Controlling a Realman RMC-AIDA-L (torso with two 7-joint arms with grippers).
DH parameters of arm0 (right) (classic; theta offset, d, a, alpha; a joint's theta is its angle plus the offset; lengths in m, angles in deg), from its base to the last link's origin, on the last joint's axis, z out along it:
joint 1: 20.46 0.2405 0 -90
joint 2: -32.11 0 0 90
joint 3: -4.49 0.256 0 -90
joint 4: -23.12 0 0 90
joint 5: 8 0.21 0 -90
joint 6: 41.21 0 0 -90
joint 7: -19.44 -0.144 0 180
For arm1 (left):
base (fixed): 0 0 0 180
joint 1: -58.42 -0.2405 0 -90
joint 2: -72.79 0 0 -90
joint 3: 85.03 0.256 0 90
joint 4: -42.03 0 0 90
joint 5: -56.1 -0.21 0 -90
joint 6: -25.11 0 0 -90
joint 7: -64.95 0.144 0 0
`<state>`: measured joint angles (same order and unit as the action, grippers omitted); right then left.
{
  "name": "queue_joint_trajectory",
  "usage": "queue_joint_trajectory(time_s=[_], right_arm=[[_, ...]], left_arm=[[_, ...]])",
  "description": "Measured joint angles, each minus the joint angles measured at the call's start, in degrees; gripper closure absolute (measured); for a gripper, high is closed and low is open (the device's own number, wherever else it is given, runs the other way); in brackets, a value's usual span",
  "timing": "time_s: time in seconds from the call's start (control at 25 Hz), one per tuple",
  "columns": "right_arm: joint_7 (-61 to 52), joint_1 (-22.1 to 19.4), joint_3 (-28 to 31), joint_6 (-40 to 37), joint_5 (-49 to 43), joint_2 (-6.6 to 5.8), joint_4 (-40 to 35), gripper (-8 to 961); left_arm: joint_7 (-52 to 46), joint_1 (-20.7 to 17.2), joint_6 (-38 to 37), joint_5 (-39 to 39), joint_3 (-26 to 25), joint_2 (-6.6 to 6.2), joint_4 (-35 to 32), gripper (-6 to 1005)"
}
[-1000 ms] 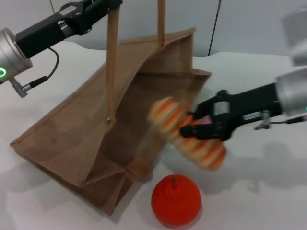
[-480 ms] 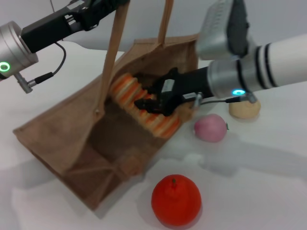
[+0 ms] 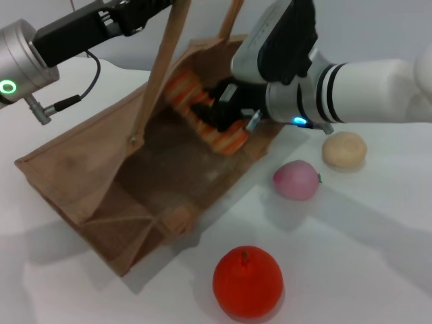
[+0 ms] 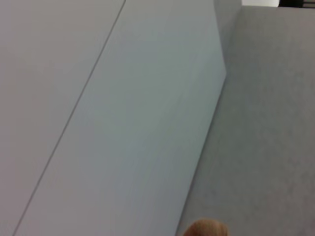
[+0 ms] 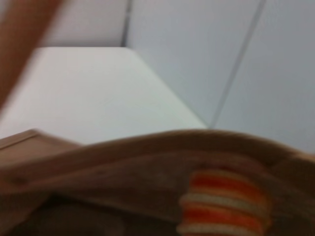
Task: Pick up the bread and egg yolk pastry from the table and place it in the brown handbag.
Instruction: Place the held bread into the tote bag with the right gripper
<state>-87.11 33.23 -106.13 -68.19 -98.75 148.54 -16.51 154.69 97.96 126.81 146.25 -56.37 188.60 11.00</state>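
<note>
The brown handbag (image 3: pixel 88 175) lies tilted on the table with its mouth open toward the right. My left gripper (image 3: pixel 152 7) is at the top edge of the head view, shut on one bag handle (image 3: pixel 160 74) and holding it up. My right gripper (image 3: pixel 216 111) is shut on the striped bread (image 3: pixel 185 91) and holds it inside the bag's mouth. The bread also shows in the right wrist view (image 5: pixel 224 206), below the bag's rim (image 5: pixel 123 147). The egg yolk pastry (image 3: pixel 344 150) sits on the table to the right of the bag.
A pink ball (image 3: pixel 295 179) lies next to the pastry, close to the bag's mouth. A round orange-red fruit (image 3: pixel 248 281) sits at the front. The left wrist view shows only wall panels and a tan scrap (image 4: pixel 206 229).
My right gripper has carried the bread from beside the bag into its mouth. The bag's opening has been pulled wider, and the pastry and pink ball have come into view.
</note>
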Motion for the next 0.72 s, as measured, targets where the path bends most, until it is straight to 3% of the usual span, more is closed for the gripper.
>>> queue_joint_trajectory(time_s=[0.4, 0.72], right_arm=[[-2.1, -0.3, -0.3, 11.9, 0.1, 0.02, 5.1, 669], [-1.0, -0.6, -6.7, 12.2, 0.1, -0.06, 3.9, 673]], left_arm=[[-0.6, 0.4, 4.1, 2.6, -0.3, 0.16, 0.0, 878], [-0.4, -1.6, 6.6, 6.1, -1.7, -0.16, 0.0, 878]])
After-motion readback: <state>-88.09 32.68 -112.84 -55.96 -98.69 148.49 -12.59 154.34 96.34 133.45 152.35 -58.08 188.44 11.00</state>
